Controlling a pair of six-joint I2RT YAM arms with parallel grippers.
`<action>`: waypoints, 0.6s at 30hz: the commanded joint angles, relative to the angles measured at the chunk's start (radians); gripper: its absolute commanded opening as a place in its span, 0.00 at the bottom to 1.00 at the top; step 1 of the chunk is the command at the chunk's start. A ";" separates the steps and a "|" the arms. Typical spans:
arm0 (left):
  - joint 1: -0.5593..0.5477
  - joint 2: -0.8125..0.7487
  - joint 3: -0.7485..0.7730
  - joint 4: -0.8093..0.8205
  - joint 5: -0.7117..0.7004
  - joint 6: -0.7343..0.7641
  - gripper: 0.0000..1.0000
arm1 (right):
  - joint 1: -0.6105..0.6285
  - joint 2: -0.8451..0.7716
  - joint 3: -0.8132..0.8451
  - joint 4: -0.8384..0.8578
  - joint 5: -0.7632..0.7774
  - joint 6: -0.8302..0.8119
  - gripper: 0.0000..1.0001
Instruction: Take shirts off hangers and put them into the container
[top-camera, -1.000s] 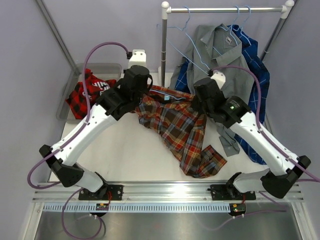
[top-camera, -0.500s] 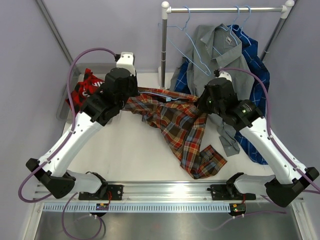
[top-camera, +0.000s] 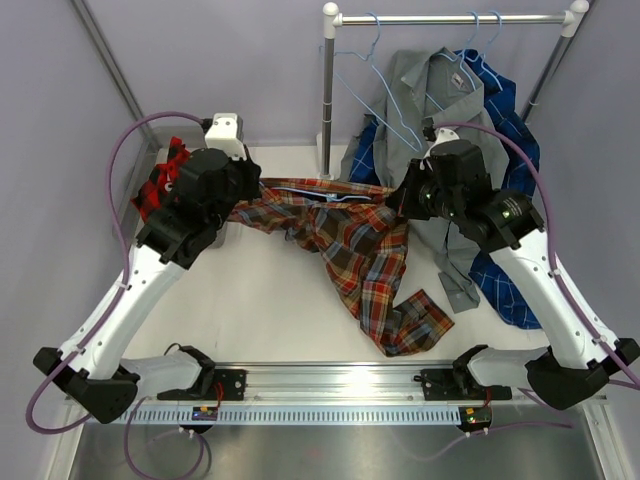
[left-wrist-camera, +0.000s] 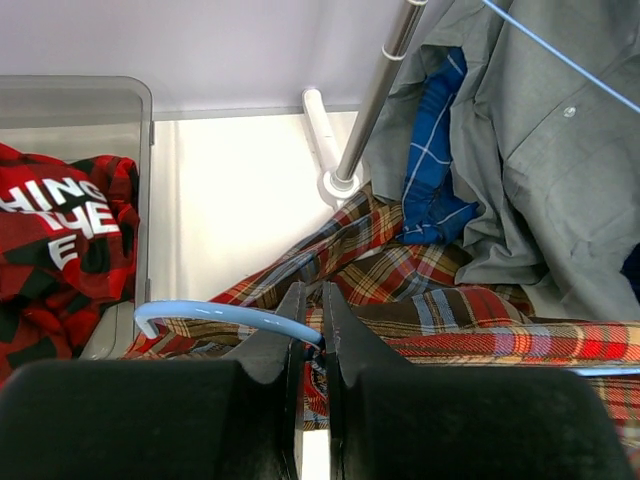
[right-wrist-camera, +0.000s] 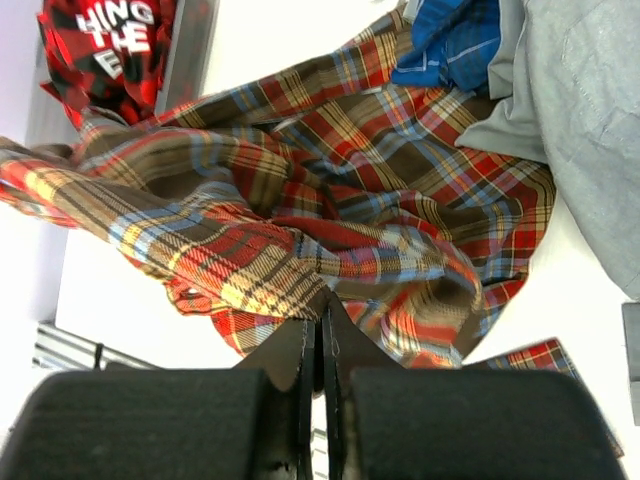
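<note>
- Over the table (top-camera: 262, 300), the plaid shirt (top-camera: 360, 250) is stretching between both grippers, with its tail trailing toward the near edge.
- left gripper (left-wrist-camera: 312, 300) is clamping tight on the hanger (left-wrist-camera: 200, 312), right next to the tub (left-wrist-camera: 75, 90).
- right gripper (right-wrist-camera: 322, 312) is pinching a bunch of the plaid shirt, fingers clenched hard.
- red shirt (left-wrist-camera: 50, 230) is already lying in the tub, white lettering showing.
- grey shirt (top-camera: 430, 95) and blue shirt (top-camera: 512, 130) are hanging off the rail (top-camera: 450, 18), back right.
</note>
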 joint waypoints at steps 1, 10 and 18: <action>0.090 -0.061 0.013 -0.075 -0.176 0.108 0.00 | -0.087 -0.016 -0.021 -0.132 0.104 -0.102 0.00; 0.090 -0.130 -0.013 -0.012 0.053 0.116 0.00 | -0.088 0.006 -0.161 -0.040 -0.040 -0.088 0.00; 0.090 -0.114 0.072 0.001 0.215 -0.031 0.00 | -0.082 -0.010 -0.294 0.134 -0.290 -0.108 0.00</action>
